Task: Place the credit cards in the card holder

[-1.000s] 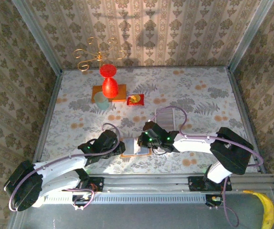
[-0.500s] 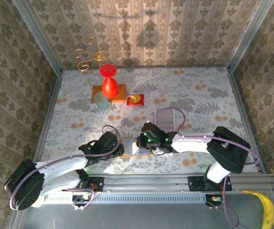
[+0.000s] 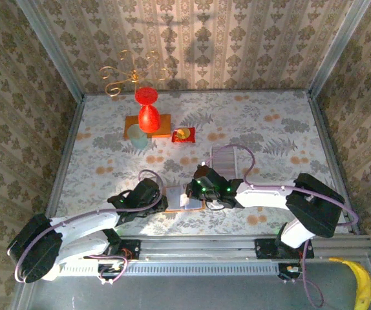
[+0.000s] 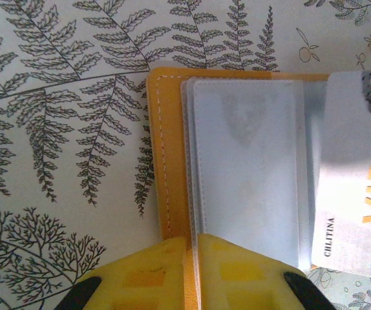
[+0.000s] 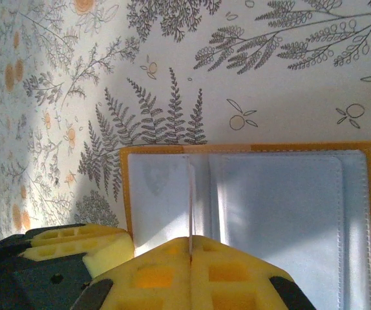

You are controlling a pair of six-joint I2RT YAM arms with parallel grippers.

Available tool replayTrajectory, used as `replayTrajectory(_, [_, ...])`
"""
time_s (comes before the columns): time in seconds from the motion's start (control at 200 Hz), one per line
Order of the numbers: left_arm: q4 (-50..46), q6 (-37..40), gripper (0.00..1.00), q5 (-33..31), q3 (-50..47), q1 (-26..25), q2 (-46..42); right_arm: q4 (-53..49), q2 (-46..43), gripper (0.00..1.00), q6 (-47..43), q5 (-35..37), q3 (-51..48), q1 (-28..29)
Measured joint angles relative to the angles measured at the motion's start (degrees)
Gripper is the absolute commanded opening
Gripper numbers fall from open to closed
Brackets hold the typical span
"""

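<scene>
Card holder (image 4: 243, 161), open on desk (image 4: 56, 129) near the front edge: left jaws pinch its orange cover, right jaws pinch VIP credit card (image 4: 357, 194) over the clear sleeves; best slid in flat, squared to the pocket mouth.

The card holder (image 3: 180, 200) lies on the bench (image 3: 269, 129) near its front edge, between the left end effector (image 3: 164, 201) on its left and the right end effector (image 3: 194, 196) on its right. In the left wrist view a card (image 4: 360, 194) overlaps the holder's right edge. A rack (image 3: 227, 157) stands just behind the right end effector. At the back left sits a tray (image 3: 163, 121) with a red packet to its right.
</scene>
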Motion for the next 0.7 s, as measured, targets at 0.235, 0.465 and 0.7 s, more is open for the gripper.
replayTrajectory(0.235, [0.2,0.0,0.13,0.0,-0.1,0.0,0.0,0.1,0.2,0.0,-0.4,0.3,-0.5,0.0])
replayTrajectory(0.465, [0.5,-0.1,0.12,-0.2,-0.7,-0.1,0.0,0.5,1.7,0.0,-0.4,0.3,-0.5,0.0])
replayTrajectory(0.7, [0.7,-0.3,0.12,-0.3,-0.7,-0.1,0.0,1.9,2.0,0.0,-0.2,0.0,-0.9,0.0])
